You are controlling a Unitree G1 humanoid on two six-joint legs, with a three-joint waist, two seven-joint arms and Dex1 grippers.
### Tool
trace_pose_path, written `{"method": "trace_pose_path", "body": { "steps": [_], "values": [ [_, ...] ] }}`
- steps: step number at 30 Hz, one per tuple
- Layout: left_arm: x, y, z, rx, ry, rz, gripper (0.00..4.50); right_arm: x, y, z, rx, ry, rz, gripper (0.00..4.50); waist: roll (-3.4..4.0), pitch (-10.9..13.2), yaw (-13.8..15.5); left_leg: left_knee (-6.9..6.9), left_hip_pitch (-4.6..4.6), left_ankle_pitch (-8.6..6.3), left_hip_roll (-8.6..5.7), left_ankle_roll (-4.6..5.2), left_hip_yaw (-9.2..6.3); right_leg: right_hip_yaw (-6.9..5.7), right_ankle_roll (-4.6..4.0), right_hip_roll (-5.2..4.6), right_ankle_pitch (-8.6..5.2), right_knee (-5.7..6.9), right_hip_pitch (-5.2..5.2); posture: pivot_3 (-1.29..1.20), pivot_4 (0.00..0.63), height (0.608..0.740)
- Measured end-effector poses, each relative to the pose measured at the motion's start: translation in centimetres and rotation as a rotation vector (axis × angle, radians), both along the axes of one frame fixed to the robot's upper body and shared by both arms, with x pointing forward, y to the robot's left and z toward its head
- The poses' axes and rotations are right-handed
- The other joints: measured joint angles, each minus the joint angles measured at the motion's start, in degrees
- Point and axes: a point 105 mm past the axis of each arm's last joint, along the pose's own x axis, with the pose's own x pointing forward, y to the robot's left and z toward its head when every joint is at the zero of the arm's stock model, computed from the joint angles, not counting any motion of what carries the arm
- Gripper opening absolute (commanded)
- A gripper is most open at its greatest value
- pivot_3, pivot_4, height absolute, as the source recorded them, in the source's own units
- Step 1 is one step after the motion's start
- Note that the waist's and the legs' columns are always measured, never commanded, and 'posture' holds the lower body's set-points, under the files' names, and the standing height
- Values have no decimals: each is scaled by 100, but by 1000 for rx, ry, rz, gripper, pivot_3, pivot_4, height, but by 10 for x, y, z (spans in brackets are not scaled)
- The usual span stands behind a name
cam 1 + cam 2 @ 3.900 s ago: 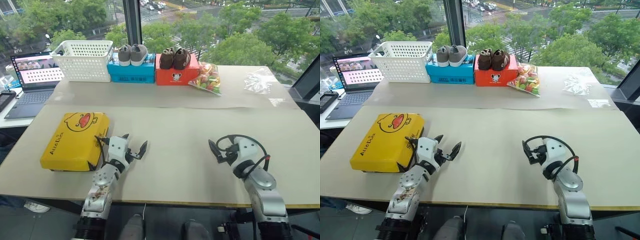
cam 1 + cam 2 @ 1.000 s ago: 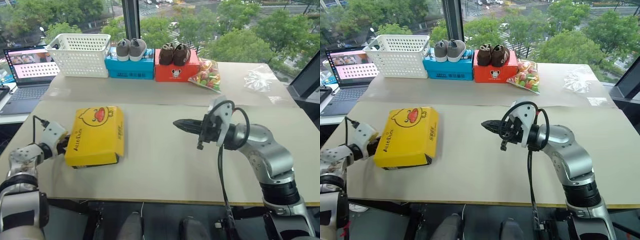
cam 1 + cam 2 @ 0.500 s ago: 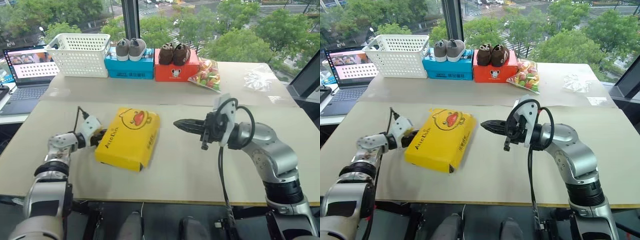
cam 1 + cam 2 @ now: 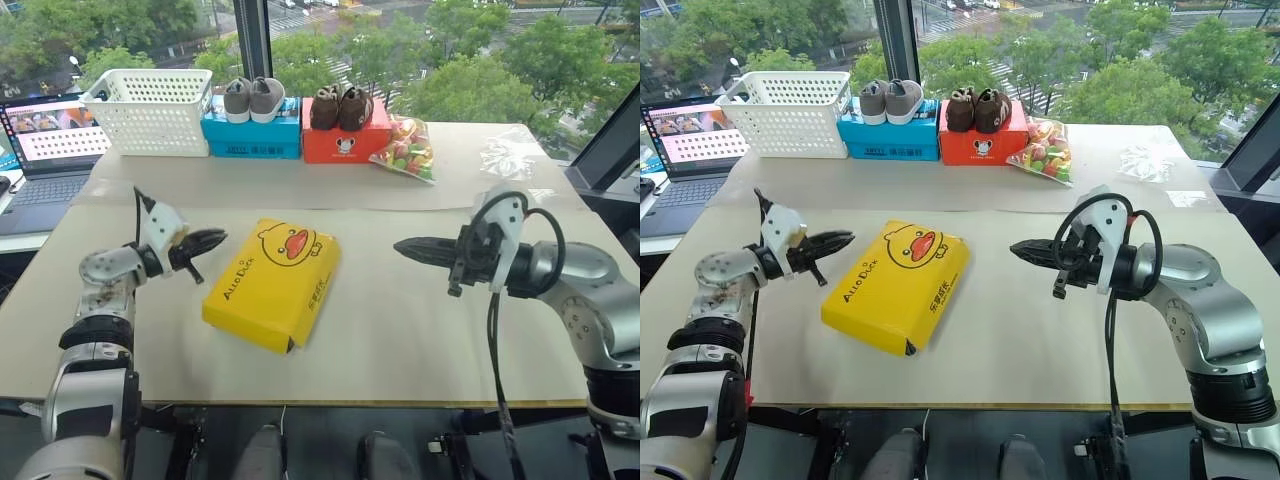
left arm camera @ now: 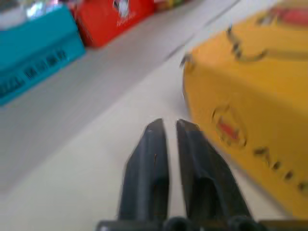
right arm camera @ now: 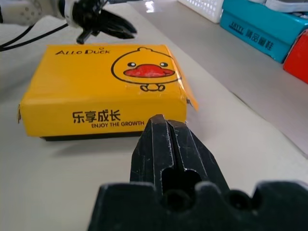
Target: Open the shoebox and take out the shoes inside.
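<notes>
Shoebox (image 4: 898, 285) lying shut and skewed on the table (image 4: 1040, 330), lid up, between the two grippers, so shoes presumably inside, out of sight. Left gripper (image 4: 843, 239) just beside its near-left edge, fingers a narrow slit apart, holding nothing. Right gripper (image 4: 1024, 250) well apart, pressed together, aimed at the box's side, likely to brace it.

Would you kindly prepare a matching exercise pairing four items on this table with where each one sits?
Things:
1. grey shoes
2. brown shoes
3. yellow cardboard shoebox with a duck face
4. white plastic basket

Places:
A. on the orange-red box
B. between the two grippers
C. beside the open laptop
D. on the blue box

Pairs: 1-D, 2-A, 3-B, 4-C
</notes>
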Motion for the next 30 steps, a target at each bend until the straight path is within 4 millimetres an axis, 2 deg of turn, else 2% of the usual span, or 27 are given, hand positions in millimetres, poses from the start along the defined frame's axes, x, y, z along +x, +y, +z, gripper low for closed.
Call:
{"method": "trace_pose_path", "body": {
  "steps": [2,5,8,13,16,26,30],
  "values": [
    [-11,-5,-5,2,39,-28,2451,0,-4,-1,-15,8,-7,0,0,0,-16,0,0,0,1,0,0,0,-8,2,5,2,-1,0,150,740],
    [-29,6,-3,69,72,-32,3579,1,-10,-6,-32,31,-21,0,1,0,-27,1,2,0,10,0,0,0,-8,10,4,1,-1,0,150,740],
    [-43,13,4,98,82,-28,4469,0,-14,-12,-43,51,-26,0,2,1,-3,1,3,0,13,0,0,0,2,10,-2,-3,0,0,150,740],
    [-46,20,8,111,81,2,4469,2,-17,-13,-42,55,-38,0,2,1,43,2,3,-1,15,-1,0,0,2,12,-1,-8,1,0,150,740],
    [-46,15,6,104,81,-11,4469,3,-17,-13,-43,51,-41,0,2,1,43,2,2,-1,15,0,1,0,1,12,-1,-10,1,0,150,740],
    [-45,-44,-24,120,84,-166,4469,6,-17,-9,-47,36,-48,0,1,1,82,5,1,-1,14,0,1,0,2,13,0,-9,3,0,150,740],
    [-48,-56,-27,126,86,-210,4469,4,-19,-10,-57,39,-52,0,2,1,78,6,1,-1,15,0,1,0,2,14,0,-8,3,0,150,740]
  ]
}}
